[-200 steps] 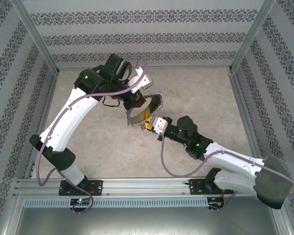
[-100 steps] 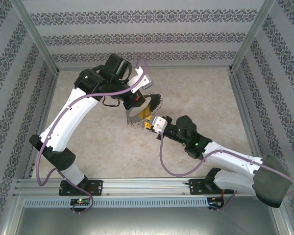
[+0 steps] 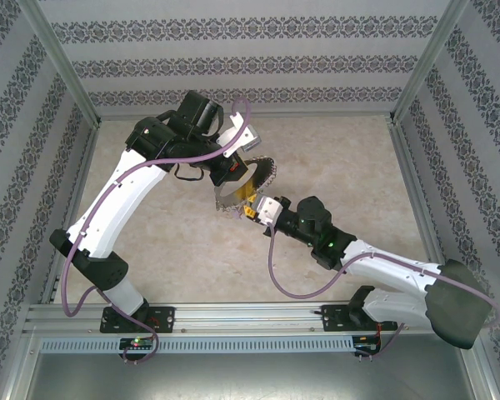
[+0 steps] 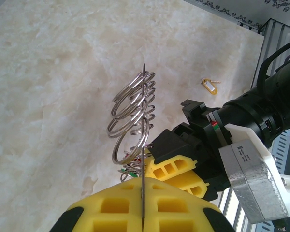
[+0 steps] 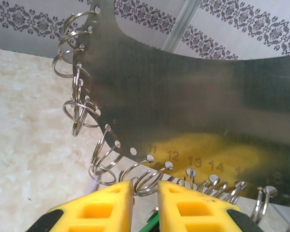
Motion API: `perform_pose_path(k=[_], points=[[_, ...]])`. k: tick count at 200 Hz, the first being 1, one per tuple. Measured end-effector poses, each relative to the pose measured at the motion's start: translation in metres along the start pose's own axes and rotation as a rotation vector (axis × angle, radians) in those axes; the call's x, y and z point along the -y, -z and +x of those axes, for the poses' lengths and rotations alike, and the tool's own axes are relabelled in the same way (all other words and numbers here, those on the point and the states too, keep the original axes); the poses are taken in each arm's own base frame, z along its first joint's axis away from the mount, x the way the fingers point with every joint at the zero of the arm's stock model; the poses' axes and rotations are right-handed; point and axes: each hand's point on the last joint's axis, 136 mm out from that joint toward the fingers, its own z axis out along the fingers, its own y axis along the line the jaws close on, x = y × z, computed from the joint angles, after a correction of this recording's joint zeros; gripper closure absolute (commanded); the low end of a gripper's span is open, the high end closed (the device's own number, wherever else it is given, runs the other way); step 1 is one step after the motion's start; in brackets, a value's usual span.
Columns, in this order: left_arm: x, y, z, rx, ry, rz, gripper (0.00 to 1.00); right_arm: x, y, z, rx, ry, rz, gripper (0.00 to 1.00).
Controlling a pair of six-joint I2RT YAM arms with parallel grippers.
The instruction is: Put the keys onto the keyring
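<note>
Pinching the keyring [image 5: 208, 96] edgewise, your left gripper [image 4: 142, 187] holds it; at its 6 o'clock rim, your right gripper [image 5: 145, 187] is part open by the small rings [image 5: 146, 181].

Count: 2 arms: left arm [image 3: 121, 200], right arm [image 3: 383, 267]. 2 grippers: left gripper [image 4: 142, 198], right gripper [image 5: 145, 191]. 1 keyring [image 5: 183, 106]; rim rings [image 5: 77, 113] overlap, no reliable count. 1 yellow-tagged key [image 4: 210, 86] loose, upper right of left wrist view.

A: Surface?
B: The table [image 3: 167, 250] was cream and marbled, faintly mottled.
A: Surround?
B: The walls [image 3: 242, 62] carried striped grey damask paper. Aluminium posts [image 3: 60, 62] stood at the corners, and a slotted metal rail [image 3: 258, 342] ran along the near edge.
</note>
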Motion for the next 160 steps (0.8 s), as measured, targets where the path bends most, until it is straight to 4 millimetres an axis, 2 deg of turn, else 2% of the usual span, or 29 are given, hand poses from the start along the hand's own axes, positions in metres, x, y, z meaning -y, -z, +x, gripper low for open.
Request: perform_pose_path(k=[43,103,160], points=[[-0.002,0.0,-0.002,0.008,-0.004,-0.009,1.0,0.001,-0.002,-0.002,0.004,0.0,0.017,0.74],[-0.002,0.004,-0.005,0.026,-0.013,-0.019,1.0,0.007,-0.002,-0.004,0.007,0.002,0.057,0.81],[-0.001,0.007,-0.006,0.038,-0.019,-0.027,1.0,0.014,-0.002,-0.005,0.006,0.004,0.104,0.83]])
